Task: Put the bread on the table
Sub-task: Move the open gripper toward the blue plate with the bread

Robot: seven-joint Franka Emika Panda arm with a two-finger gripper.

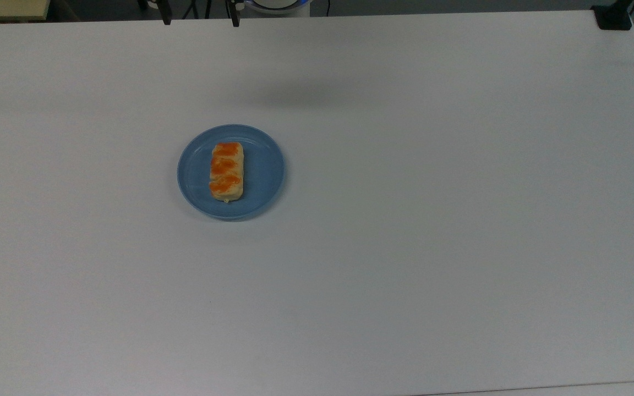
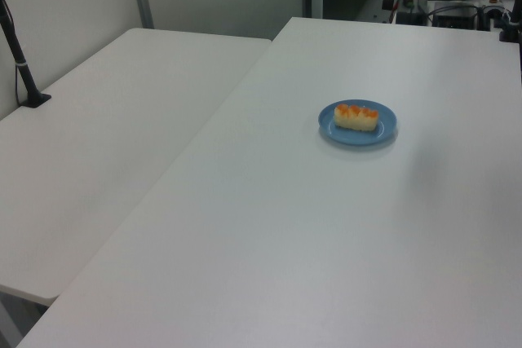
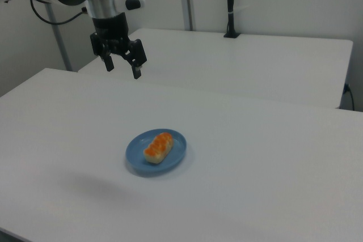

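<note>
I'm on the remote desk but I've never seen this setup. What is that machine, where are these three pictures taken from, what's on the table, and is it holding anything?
The machine is a single robot arm; its two-finger gripper hangs open and empty, high above the white table in the right view. All three pictures come from fixed cameras off the arm: the top view looks straight down, while the left and right views look across the table from opposite sides. On the table sits one round blue plate, and the bread, a small pale loaf with orange patches, lies flat on it. The bread has not been picked up yet. A second white table stands alongside.
</note>
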